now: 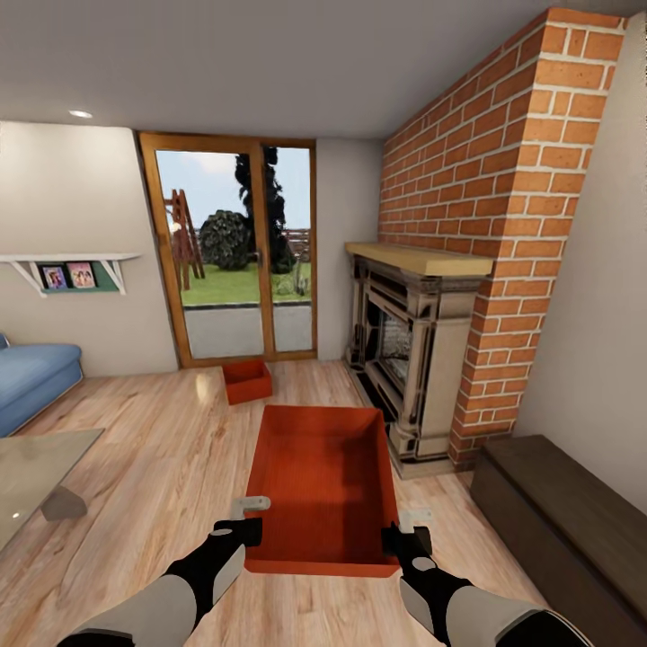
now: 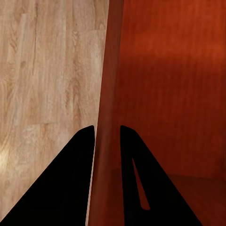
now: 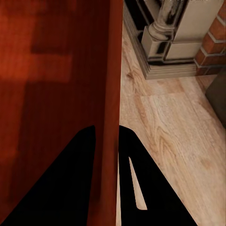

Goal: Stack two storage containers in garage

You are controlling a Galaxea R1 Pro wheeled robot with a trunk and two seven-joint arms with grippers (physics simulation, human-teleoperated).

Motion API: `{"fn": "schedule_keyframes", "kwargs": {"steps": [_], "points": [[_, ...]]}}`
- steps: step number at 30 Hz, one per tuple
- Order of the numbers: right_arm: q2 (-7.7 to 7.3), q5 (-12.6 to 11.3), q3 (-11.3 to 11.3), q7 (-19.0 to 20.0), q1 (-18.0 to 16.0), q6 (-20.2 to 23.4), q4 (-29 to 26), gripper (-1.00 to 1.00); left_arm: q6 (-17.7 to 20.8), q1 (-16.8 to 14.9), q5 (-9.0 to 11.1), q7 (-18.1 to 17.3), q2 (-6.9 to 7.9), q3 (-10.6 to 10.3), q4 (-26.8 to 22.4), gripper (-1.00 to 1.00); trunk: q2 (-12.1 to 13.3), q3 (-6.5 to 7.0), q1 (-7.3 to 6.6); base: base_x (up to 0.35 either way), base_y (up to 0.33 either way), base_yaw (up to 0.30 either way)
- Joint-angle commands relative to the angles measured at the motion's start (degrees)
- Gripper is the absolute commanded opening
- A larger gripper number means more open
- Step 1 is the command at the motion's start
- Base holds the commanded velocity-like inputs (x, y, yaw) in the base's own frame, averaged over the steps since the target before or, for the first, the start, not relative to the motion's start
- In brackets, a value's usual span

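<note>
Living room wood floor | near container long axis away | both jaws clamp its side walls

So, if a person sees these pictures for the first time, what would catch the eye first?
First the big orange-red storage container in the centre foreground, with the left gripper and right gripper each clamped on a side wall. Next the tall brick fireplace at the right. Then the second, farther container on the wood floor before the glass doors.
</note>
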Motion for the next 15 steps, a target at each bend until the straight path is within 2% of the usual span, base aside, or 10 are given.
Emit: {"fn": "schedule_keyframes", "kwargs": {"steps": [1, 15], "points": [[0.04, 0.78, -1.8, 0.0, -0.07, -0.11, -0.19, -1.0, 0.41, 0.0, 0.05, 1.51, 0.53, 0.74, -0.02, -1.0, -0.07, 0.01, 0.01, 0.0, 0.0, 0.0], [0.02, 0.81, -1.8, 0.0, 0.09, -0.15, -0.16, -1.0, 0.41, 0.0, 0.05, 1.5, 0.55, 0.72, 0.07, -1.0, -0.07, 1.29, 0.01, 0.0, 0.0, 0.0]]}}
